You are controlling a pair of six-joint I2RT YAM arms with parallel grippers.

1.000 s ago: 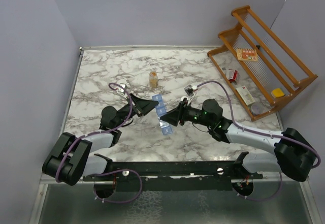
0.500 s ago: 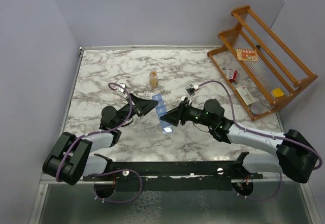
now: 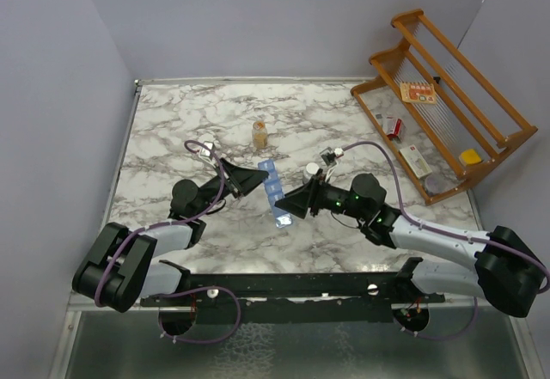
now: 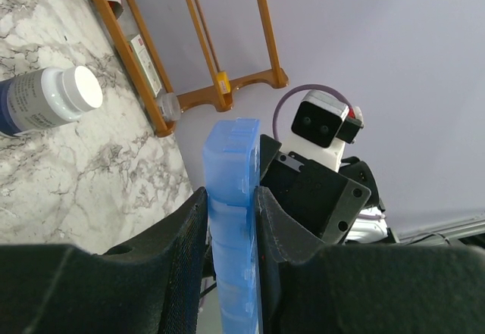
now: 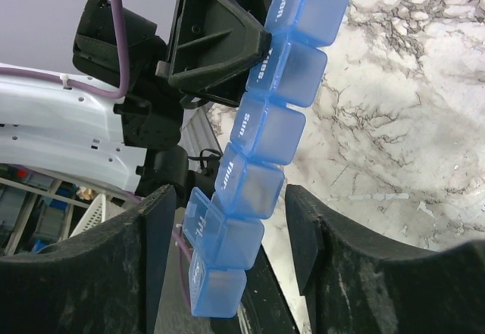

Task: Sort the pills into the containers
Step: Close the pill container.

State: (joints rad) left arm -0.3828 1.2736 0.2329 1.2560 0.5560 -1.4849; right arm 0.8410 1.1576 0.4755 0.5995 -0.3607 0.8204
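The containers are one translucent blue strip of lidded day compartments, held off the table between the two arms. My left gripper is shut on the strip's far end, and the left wrist view shows the containers edge-on, pinched between both pads of that gripper. My right gripper is open around the lower end. In the right wrist view the containers hang between the spread fingers of the right gripper, touching neither. One lid near the lower end stands ajar. No pills are in view.
A small amber bottle stands behind the grippers. A dark bottle with a white cap stands just behind the right gripper, and the bottle also shows in the left wrist view. A wooden rack holding small boxes lines the right edge.
My right gripper has opened wider and let go of the strip, drawing back slightly to the right. The white-capped bottle now shows behind it. The left gripper still holds the strip.
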